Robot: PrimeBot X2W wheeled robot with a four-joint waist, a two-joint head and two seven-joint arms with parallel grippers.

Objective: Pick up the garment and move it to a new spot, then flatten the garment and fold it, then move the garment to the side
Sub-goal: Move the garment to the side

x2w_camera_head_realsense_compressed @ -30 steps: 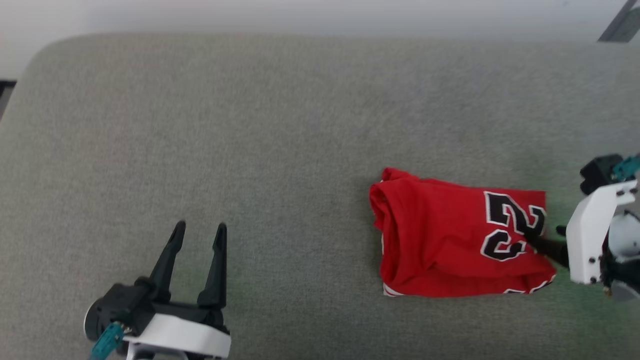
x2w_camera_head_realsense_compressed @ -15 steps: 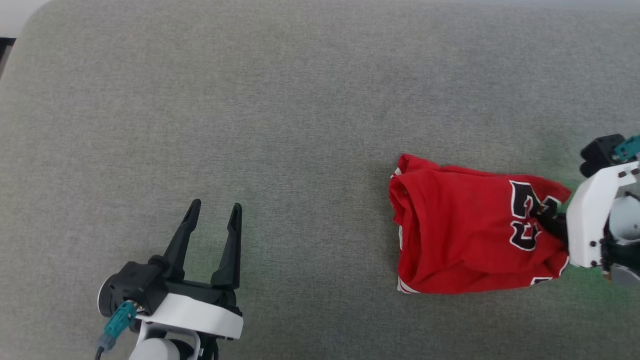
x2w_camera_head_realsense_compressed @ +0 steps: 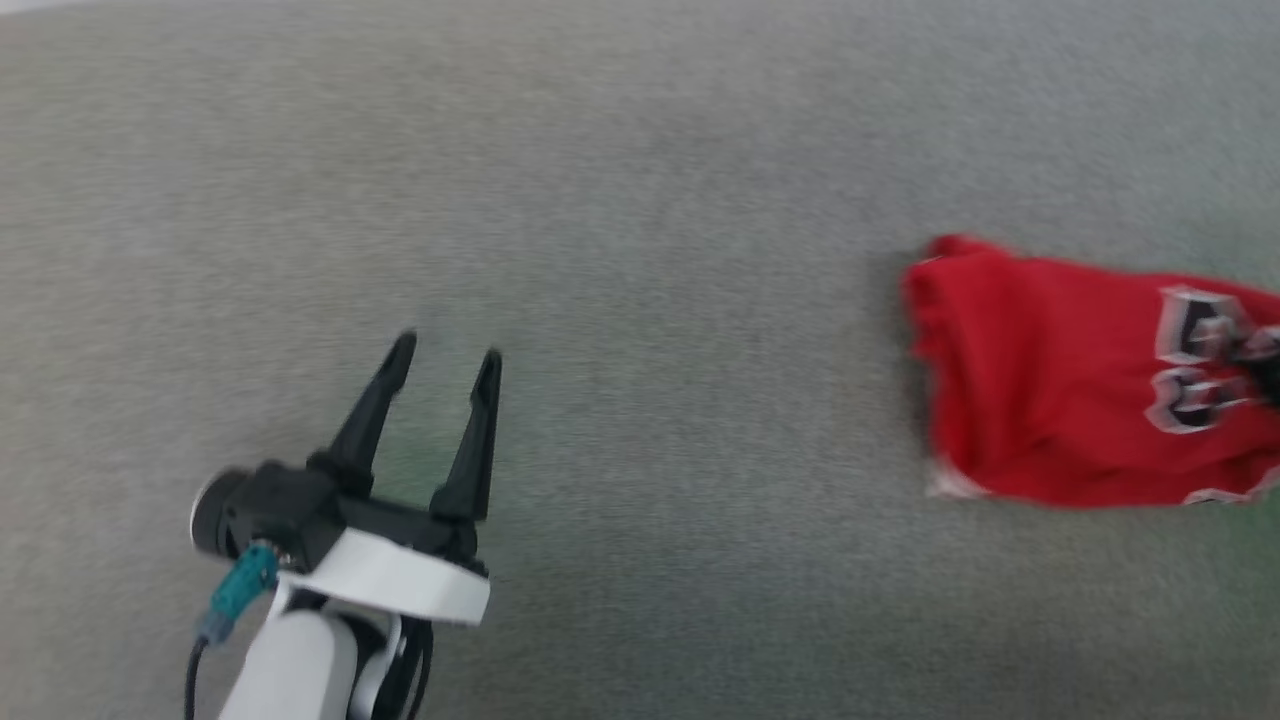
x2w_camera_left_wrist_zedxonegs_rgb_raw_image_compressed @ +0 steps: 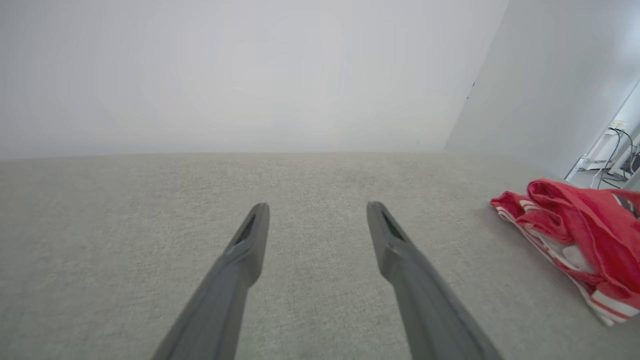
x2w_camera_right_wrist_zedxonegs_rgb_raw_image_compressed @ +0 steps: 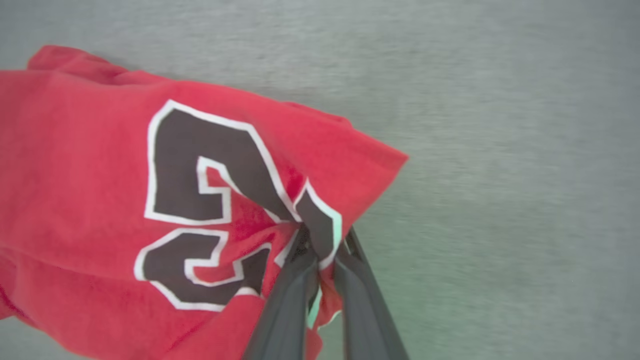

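left end effector [x2w_camera_head_realsense_compressed: 447, 350] hovers spread and empty, well left of the red jersey [x2w_camera_head_realsense_compressed: 1040, 390], with bare grey fabric surface [x2w_camera_head_realsense_compressed: 680, 200] between them and beyond. right end effector [x2w_camera_right_wrist_zedxonegs_rgb_raw_image_compressed: 324, 245] pinches the jersey's numbered edge into a peak. a second ago its fingers stood apart there and the jersey lay flat.

You have bright, even light with only faint shadows. Motion blur smears your head view, softening the folded red cloth jersey [x2w_camera_head_realsense_compressed: 1050, 400].

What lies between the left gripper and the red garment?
Only bare grey surface lies between the left gripper and the garment; the head view shows it.
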